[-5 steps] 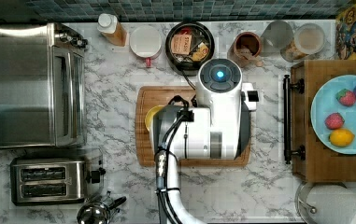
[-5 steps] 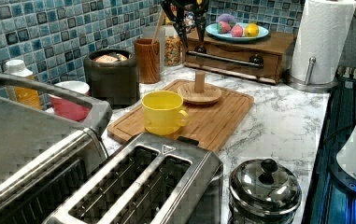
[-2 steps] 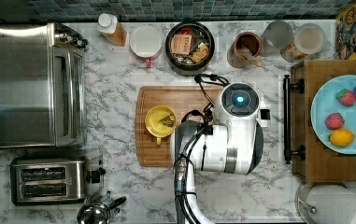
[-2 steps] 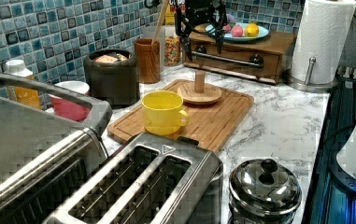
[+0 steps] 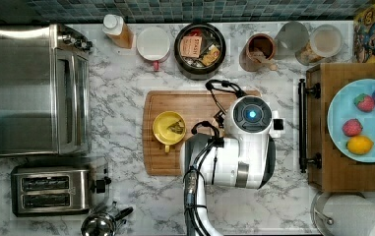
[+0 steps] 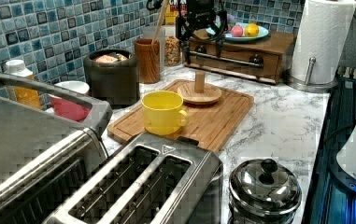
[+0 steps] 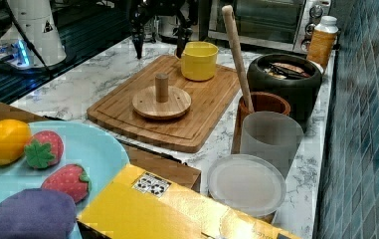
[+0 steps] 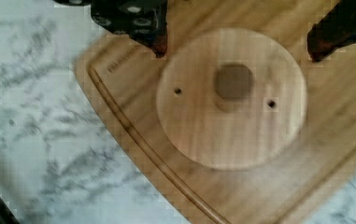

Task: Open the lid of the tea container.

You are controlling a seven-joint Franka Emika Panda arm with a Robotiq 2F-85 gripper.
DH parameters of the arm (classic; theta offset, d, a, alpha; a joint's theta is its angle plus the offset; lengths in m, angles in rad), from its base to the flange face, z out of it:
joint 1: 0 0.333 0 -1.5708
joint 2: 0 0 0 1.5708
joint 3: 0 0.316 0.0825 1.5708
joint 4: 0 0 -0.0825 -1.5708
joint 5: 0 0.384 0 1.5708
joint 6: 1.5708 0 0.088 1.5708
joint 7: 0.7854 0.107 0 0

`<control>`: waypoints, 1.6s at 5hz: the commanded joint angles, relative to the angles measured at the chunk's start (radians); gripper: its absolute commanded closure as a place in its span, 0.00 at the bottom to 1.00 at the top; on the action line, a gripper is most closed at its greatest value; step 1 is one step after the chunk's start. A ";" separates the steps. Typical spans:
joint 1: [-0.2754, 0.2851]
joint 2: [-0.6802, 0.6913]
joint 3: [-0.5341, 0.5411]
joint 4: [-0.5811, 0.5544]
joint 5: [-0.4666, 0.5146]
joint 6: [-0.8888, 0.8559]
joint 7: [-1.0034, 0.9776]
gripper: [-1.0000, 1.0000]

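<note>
Steel oven [image 5: 37, 88] and toaster [image 5: 52, 190] fill the top view's left edge, with a white mug [image 5: 154, 43] at the back wall beyond them. Next along that wall sits the tea container [image 5: 200, 43], a black canister standing open, its packets showing inside. It is on the marble counter [image 5: 116, 123], just behind the back edge of the cutting board [image 5: 190, 103] and apart from it. A yellow mug [image 5: 169, 128] stands on the board's left half in the top view.

Further right in the top view, my arm [image 5: 244, 142] covers the board's right half. In the left view my gripper [image 6: 202, 39] hangs above the round wooden lid [image 6: 199, 92], which lies flat on the board with its knob up. My fingers [image 8: 154, 39] are spread apart with nothing between them, and in the wrist view their tips sit over opposite edges of the lid, clear of it. So the container is well behind my fingers and to the top view's left of them.

At the top view's right, a brown cup [image 5: 258, 51] stands near the wall, and a blue plate [image 5: 367, 120] of fruit rests on a wooden drawer box [image 5: 323, 162].
</note>
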 commanded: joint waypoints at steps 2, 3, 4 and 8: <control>-0.016 0.101 -0.022 0.039 0.011 0.065 0.142 0.00; -0.026 0.120 -0.017 0.030 0.048 0.139 0.098 0.00; -0.021 0.147 -0.004 0.038 0.060 0.178 0.080 0.00; -0.026 0.224 -0.002 0.068 0.071 0.170 0.089 0.00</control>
